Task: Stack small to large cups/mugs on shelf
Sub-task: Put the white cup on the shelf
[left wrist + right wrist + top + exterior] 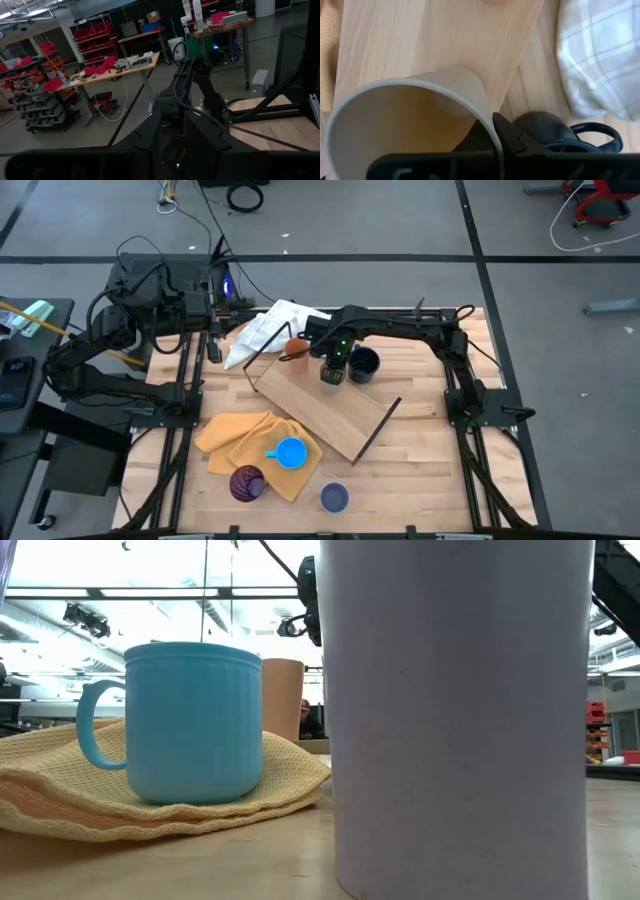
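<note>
The right gripper (495, 150) pinches the rim of the beige cup (405, 115) above the shelf (320, 405) — it should lower gently, keep it upright, then release.

overhead view, table-level view, two wrist views

Grey floor (400, 220), red storage bins (95, 37)

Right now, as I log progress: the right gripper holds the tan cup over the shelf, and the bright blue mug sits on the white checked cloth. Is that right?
Not quite. The bright blue mug sits on the yellow-orange cloth, as the high view shows. The white checked cloth lies at the table's far side. The rest holds: the right gripper holds the tan cup over the shelf.
</note>
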